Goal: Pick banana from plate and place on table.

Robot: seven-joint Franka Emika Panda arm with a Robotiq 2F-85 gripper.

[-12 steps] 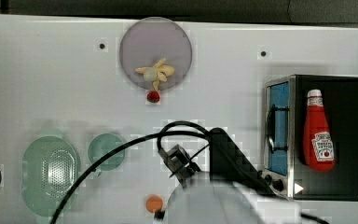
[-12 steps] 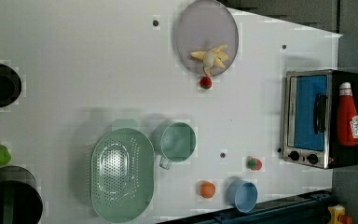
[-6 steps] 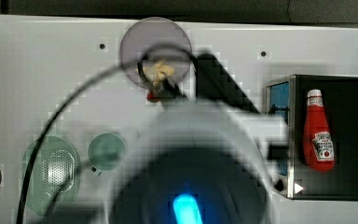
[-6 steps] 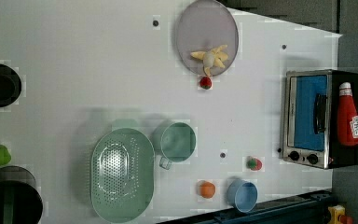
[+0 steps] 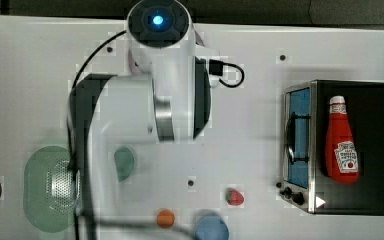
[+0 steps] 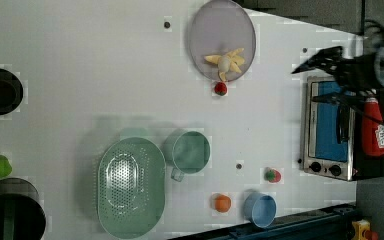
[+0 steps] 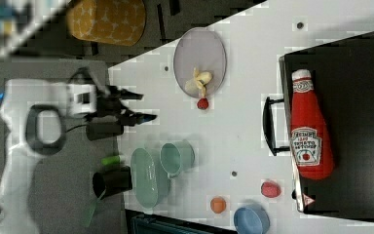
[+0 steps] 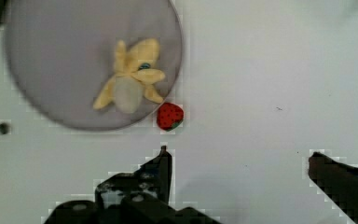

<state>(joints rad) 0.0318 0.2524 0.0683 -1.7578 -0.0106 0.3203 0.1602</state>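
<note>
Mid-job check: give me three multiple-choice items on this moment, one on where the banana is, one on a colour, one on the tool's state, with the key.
1. Where does the small pale yellow peeled banana lie?
A. on the large round lilac-grey plate
B. in the pale green perforated strainer
C. on the bare white tabletop

2. What colour is the small berry-shaped strawberry beside the plate's rim?
A. blue
B. red
C. green

3. How does the black two-fingered tool stand?
A. shut on the banana
B. shut on nothing
C. open, holding nothing

Key: 1 A, the left view shows the banana within the plate's rim. 2 B, it shows red in the left view and the wrist view. 3 C, the wrist view shows the fingers set wide apart over the white tabletop, nothing between them.
</note>
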